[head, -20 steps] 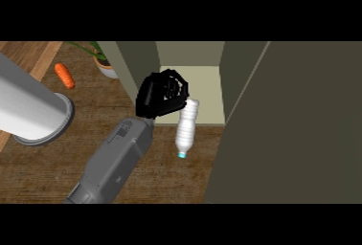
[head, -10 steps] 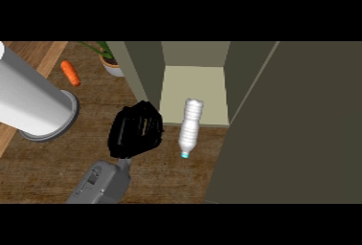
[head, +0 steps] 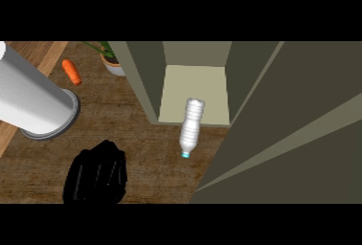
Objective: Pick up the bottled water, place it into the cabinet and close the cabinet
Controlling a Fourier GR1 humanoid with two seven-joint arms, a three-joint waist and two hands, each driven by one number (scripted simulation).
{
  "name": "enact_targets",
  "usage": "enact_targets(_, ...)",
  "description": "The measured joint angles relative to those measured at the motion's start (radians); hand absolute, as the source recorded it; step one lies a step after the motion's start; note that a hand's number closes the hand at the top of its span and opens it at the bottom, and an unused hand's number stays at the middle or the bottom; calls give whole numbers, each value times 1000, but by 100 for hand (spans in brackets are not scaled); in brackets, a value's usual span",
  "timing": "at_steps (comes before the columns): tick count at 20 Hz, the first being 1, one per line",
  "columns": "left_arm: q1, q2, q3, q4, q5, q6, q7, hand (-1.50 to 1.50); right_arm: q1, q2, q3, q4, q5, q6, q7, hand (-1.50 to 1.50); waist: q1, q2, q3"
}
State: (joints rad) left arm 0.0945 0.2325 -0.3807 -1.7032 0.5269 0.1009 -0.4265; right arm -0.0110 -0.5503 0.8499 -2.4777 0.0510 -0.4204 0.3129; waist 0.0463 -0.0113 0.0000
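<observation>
Head view: the black left hand (head: 96, 174) is cut off by the lower edge, and whether it is open or closed cannot be told. It has been drawn back from the clear plastic water bottle (head: 189, 128). The bottle is left lying across the threshold of the olive cabinet (head: 148, 81), its blue cap over the brown wooden counter (head: 134, 129). An orange carrot (head: 71, 72) is seen further back.

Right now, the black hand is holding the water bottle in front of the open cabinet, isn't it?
Not quite. The hand is not holding the water bottle. The head view shows the hand low on the left, apart from the bottle. The bottle is in front of the open cabinet, as you said, with nothing touching it.
</observation>
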Motion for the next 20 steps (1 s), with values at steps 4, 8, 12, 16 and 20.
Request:
enact_targets(4, 143, 67, 19, -122, 15, -26, -19, 150, -65, 41, 3, 13, 3, 5, 72, 150, -5, -1, -3)
enact_targets(8, 252, 120, 53, -226, 37, -47, -28, 150, -162, 129, 9, 35, 27, 1, 171, 150, -12, 1, -3)
enact_targets(12, 372, 177, 111, -298, 84, -113, -61, 150, -298, 280, 21, 85, 74, -15, 267, 150, -12, 3, -3)
enact_targets(16, 484, 205, 158, -345, 120, -173, -99, 150, -435, 422, -39, 166, 85, -12, 363, 150, -16, 5, -3)
enact_targets(20, 543, 226, 213, -357, 150, -225, -118, 150, -565, 500, -143, 293, 38, -14, 388, 150, -18, 9, -2)
